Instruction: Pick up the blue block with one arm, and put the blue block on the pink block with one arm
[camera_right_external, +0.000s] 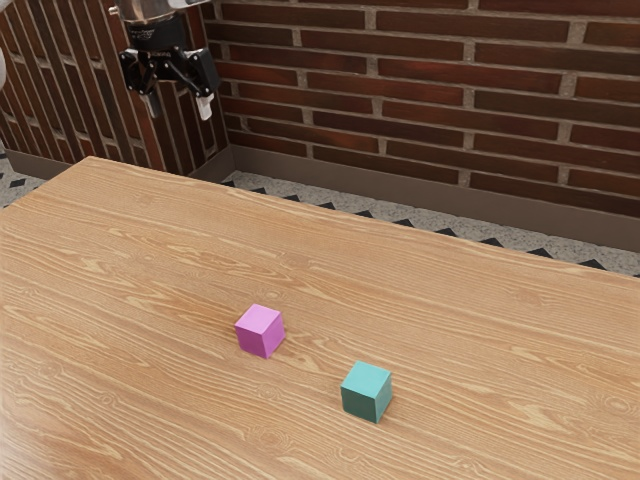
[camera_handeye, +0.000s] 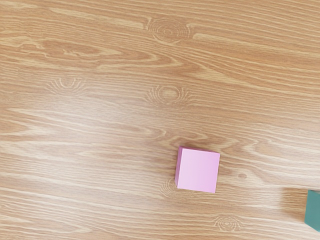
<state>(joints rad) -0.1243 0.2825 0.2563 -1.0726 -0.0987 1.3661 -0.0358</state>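
1. The blue block (camera_right_external: 366, 391) (looks more teal tbh) sits flat on the wooden table (camera_right_external: 120, 260), toward the near edge in the exterior view.
2. The pink block (camera_right_external: 260, 330) is near it, toward the exterior view's left and a bit further back. They're apart, with just bare wood between them.
3. Count: one blue block and one pink block, so two cubes.
4. The gripper (camera_right_external: 178, 103) hangs high up by the brick wall (camera_right_external: 450, 90), well apart from both blocks. Its fingers are spread wide, with nothing held or touched.
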